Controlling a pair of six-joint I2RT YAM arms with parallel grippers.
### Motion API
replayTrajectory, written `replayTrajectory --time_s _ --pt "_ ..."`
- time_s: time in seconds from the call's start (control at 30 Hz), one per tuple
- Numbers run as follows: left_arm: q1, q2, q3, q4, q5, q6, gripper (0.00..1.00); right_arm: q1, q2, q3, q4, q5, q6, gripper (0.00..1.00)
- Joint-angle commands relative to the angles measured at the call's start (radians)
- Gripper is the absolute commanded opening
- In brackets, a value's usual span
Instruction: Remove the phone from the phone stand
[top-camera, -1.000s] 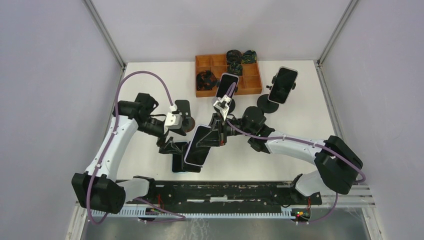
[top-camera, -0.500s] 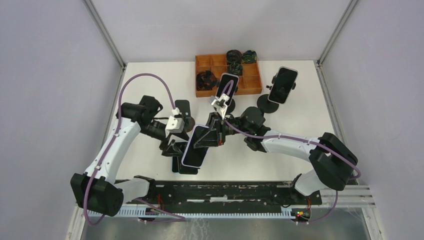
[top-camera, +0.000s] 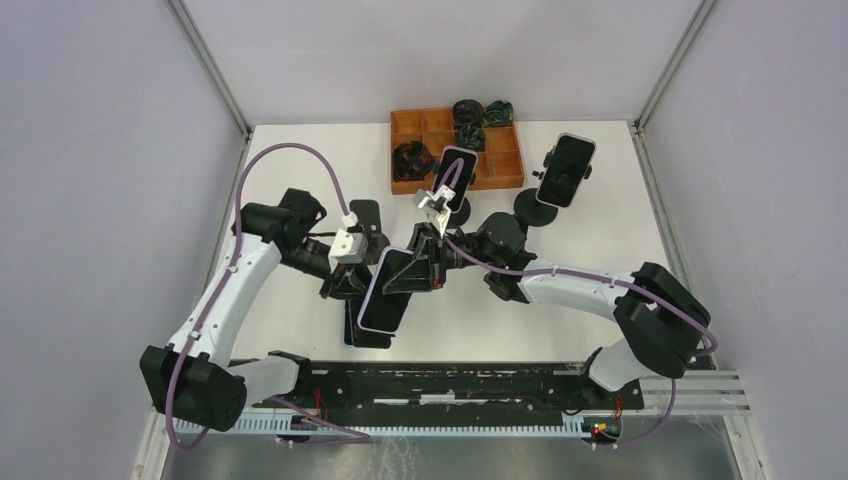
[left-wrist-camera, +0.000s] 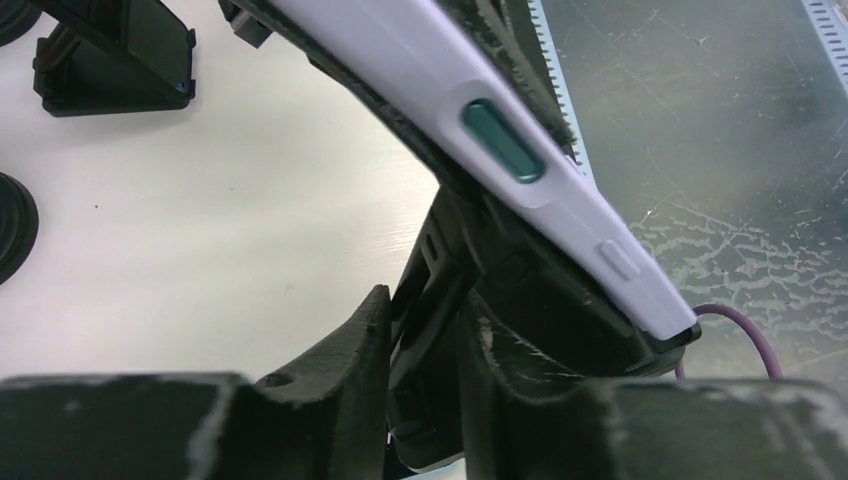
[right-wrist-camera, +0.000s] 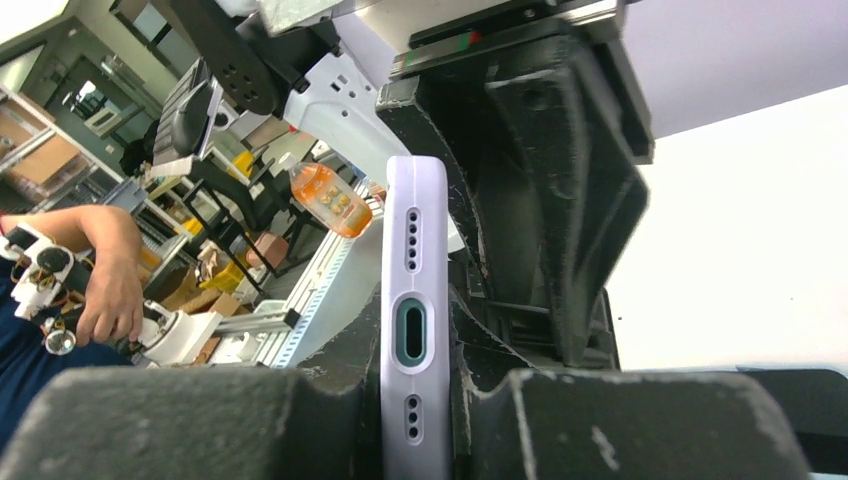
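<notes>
Nearest the arm bases, the phone stand (top-camera: 368, 335) sets its dark base on the white table (top-camera: 600, 240), and the left gripper (top-camera: 346, 286) is closed around its stem. Over it the phone (top-camera: 383, 293), lavender-cased, lies tilted with its screen up. The right gripper (top-camera: 410, 274) is clamped on the phone's far end, the port edge between its fingers. Whether the phone sits in the cradle I cannot tell. Beyond are another black stand (top-camera: 365, 216), two propped phones (top-camera: 453, 176) and an orange tray (top-camera: 500, 160).

My left arm (top-camera: 215, 300) and right arm (top-camera: 580, 287) are white shells with black joints. Purple cables (top-camera: 290, 147) trail behind my left pincer (top-camera: 352, 288) and right pincer (top-camera: 412, 272), whose black fingers (right-wrist-camera: 640, 420) are scuffed grey.
</notes>
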Motion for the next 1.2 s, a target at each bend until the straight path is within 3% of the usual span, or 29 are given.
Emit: replayTrajectory --time_s 0.0,0.1,0.13,0.27,0.4,0.57,0.83,1.17 --pt "-0.007 0.012 0.043 0.004 0.04 0.031 0.26 0.005 -0.04 0.049 0.072 0.051 -0.012 0.0" --pt "-0.007 0.021 0.054 0.004 0.04 0.011 0.03 0.002 -0.057 0.047 0.028 0.088 -0.037 0.0" --pt "-0.007 0.023 0.057 0.004 0.042 0.001 0.02 0.002 -0.061 0.047 0.019 0.103 -0.04 0.0" --pt "-0.008 0.028 0.069 0.004 0.077 -0.045 0.02 0.001 -0.067 0.057 -0.035 0.15 -0.046 0.0" --pt "-0.008 0.036 0.094 0.004 0.126 -0.09 0.02 -0.001 -0.085 0.048 -0.049 0.201 -0.041 0.13" --pt "-0.007 0.055 0.118 0.004 0.185 -0.136 0.02 0.0 -0.124 0.017 -0.057 0.256 -0.042 0.18" --pt "-0.008 0.055 0.122 0.004 0.207 -0.149 0.02 -0.001 -0.179 -0.01 -0.06 0.302 -0.04 0.36" --pt "-0.008 0.039 0.126 0.004 0.198 -0.136 0.02 -0.01 -0.228 -0.038 -0.078 0.326 -0.039 0.45"
